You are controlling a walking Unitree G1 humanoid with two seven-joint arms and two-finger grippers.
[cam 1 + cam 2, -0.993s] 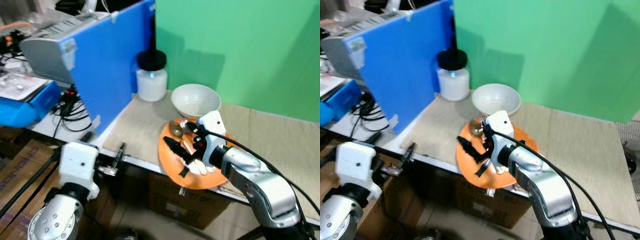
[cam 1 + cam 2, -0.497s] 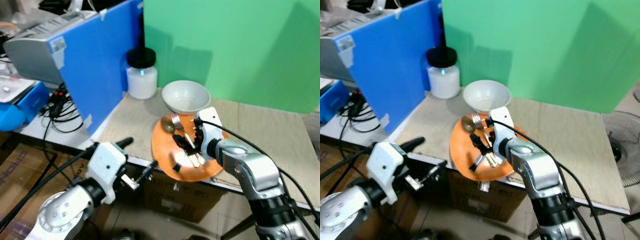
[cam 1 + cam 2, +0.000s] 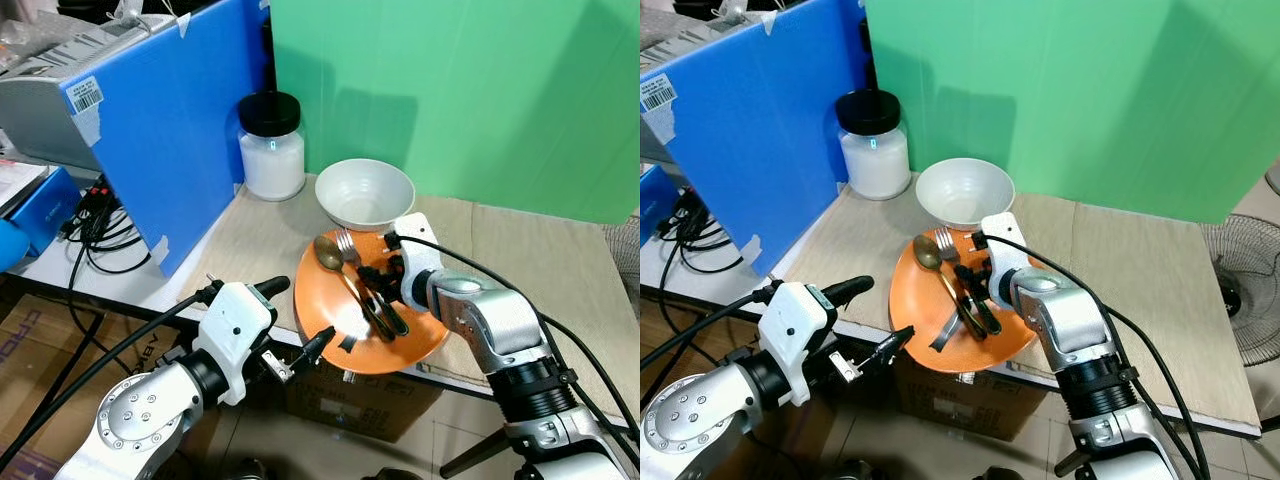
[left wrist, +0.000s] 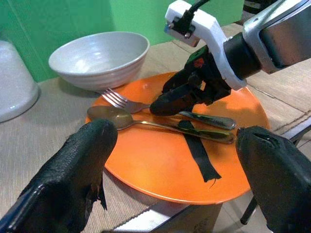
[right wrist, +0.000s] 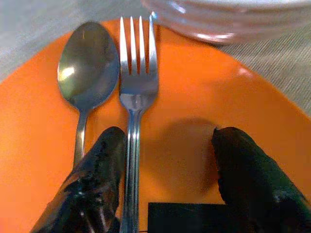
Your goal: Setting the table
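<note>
Right gripper (image 5: 165,182) is spread wide, low over the orange plate (image 3: 330,335) at the table's near edge, one finger touching the fork (image 5: 137,92) handle, spoon (image 5: 87,63) just beside. To grip cleanly, centre on the fork alone, then close. Left gripper (image 4: 175,165), also spread, hovers near the plate's rim.

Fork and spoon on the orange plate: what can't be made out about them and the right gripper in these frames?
- Fork handle end: right wrist view, cut off by the lower edge.
- Whether a right gripper finger touches the fork: right wrist view, they overlap, contact unclear.
- Part of the fork handle: left eye view, hidden under the right gripper.
- Orange plate far rim: left wrist view, hidden behind the right gripper.
</note>
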